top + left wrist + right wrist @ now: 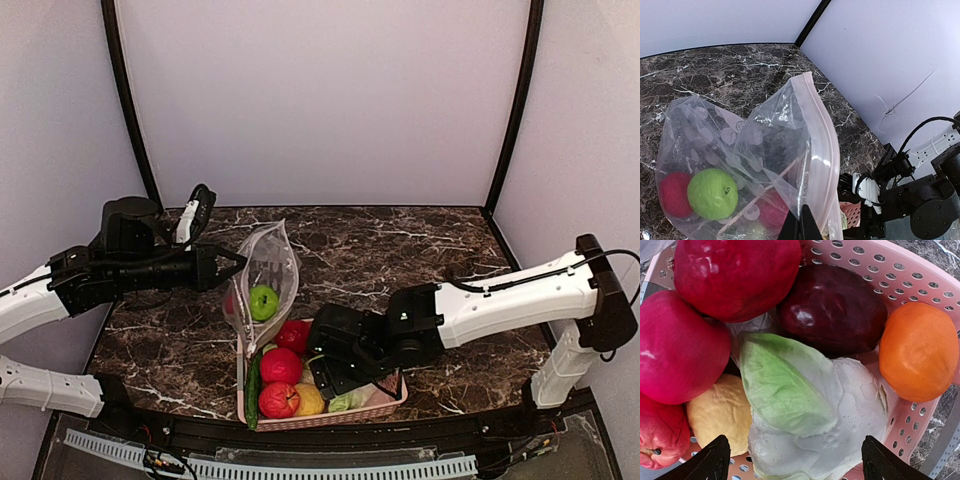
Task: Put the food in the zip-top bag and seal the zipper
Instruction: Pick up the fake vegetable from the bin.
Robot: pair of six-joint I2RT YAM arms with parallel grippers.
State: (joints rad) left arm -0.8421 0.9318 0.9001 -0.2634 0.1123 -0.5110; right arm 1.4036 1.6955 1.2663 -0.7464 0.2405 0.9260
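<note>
The left pincer is pinched closed on the mouth edge of the bag, beside its pinkish zipper. It holds the bag upright left of the middle of the bench. A green ball and a red ball sit inside the bag. The right pincer hangs spread wide, gripping nothing, just above the cabbage in the pink basket at the near edge. An orange ball lies beside the cabbage.

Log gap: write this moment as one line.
left tool shut on clear plastic zip-top bag | bagged: green ball, red ball | right tool open over pale leafy cabbage
</note>
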